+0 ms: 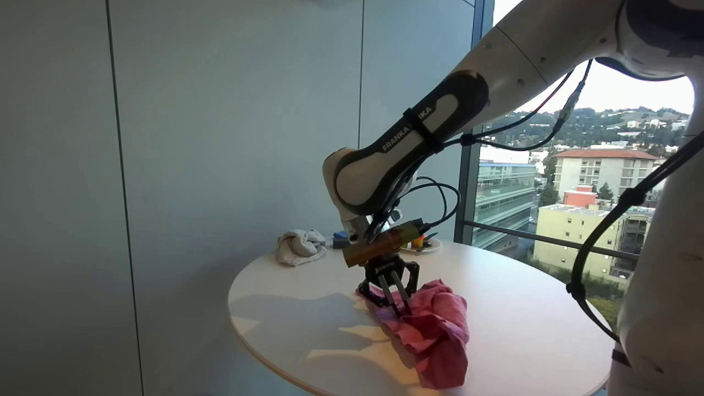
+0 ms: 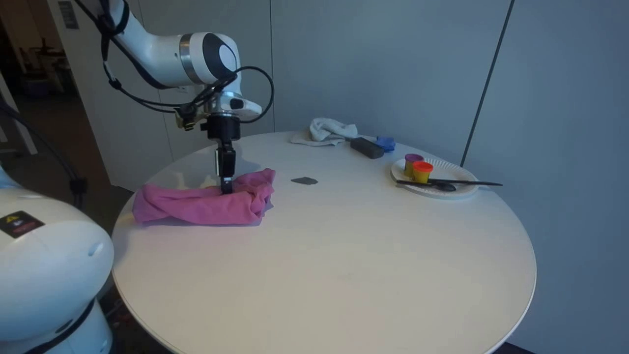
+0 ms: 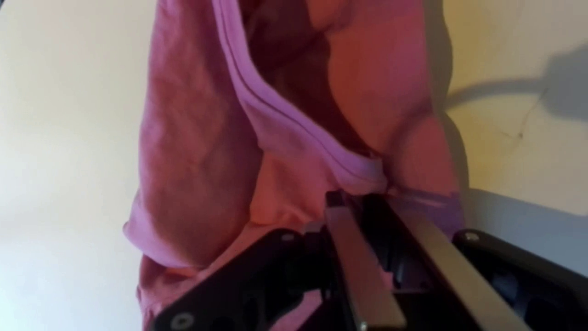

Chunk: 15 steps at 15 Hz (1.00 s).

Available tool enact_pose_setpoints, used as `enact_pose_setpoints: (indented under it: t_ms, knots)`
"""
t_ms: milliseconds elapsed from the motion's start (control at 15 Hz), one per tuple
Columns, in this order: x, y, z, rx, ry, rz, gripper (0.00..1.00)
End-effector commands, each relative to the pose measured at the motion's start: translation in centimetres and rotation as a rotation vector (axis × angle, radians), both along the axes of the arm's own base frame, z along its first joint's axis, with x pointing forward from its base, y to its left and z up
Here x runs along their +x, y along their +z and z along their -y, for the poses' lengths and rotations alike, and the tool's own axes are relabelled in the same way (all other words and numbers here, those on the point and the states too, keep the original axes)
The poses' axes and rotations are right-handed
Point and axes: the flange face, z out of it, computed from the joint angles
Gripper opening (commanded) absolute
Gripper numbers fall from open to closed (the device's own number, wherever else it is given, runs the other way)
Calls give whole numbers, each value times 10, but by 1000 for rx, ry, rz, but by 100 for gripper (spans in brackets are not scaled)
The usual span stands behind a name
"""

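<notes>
One pink cloth [image 2: 211, 206] shown, one gripper [image 1: 403, 313] with two fingers [image 3: 359, 262] counted, one robot arm [image 1: 407, 140], one round table [image 2: 344, 275], one pale cloth [image 2: 327, 132], one plate [image 2: 449, 170], two lidded tubs [image 2: 422, 173], two dark utensils [image 2: 445, 187] seen, one dark block [image 2: 367, 148], one blue object [image 2: 385, 143], one flat grey patch [image 2: 304, 181].

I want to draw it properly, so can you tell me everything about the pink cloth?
The pink cloth looks like soft fabric, with a stitched band along one edge. It lies crumpled in a long, folded heap on the white round table, close to its rim. The gripper reaches down into the folds from above, but whether its jaws pinch any cloth, I can't tell.
</notes>
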Motion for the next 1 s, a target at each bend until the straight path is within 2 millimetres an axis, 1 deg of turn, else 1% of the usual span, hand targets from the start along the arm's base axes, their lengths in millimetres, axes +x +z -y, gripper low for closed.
enact_pose_setpoints:
  t_ms: [0, 67, 133, 267, 400, 533, 733, 867, 933]
  knots:
    - [1, 3, -5, 71, -12, 51, 5]
    - [1, 3, -5, 84, -19, 59, 2]
    - [2, 4, -6, 99, -25, 66, 6]
    - [3, 7, -6, 115, -33, 86, 7]
    - [1, 15, -7, 63, -32, 105, 8]
    - [-3, 34, -8, -15, -8, 140, 7]
    - [-13, 68, -8, -125, 9, 207, 8]
    - [-25, 89, -7, -212, -8, 216, 8]
    - [-34, 96, -3, -278, -42, 199, 7]
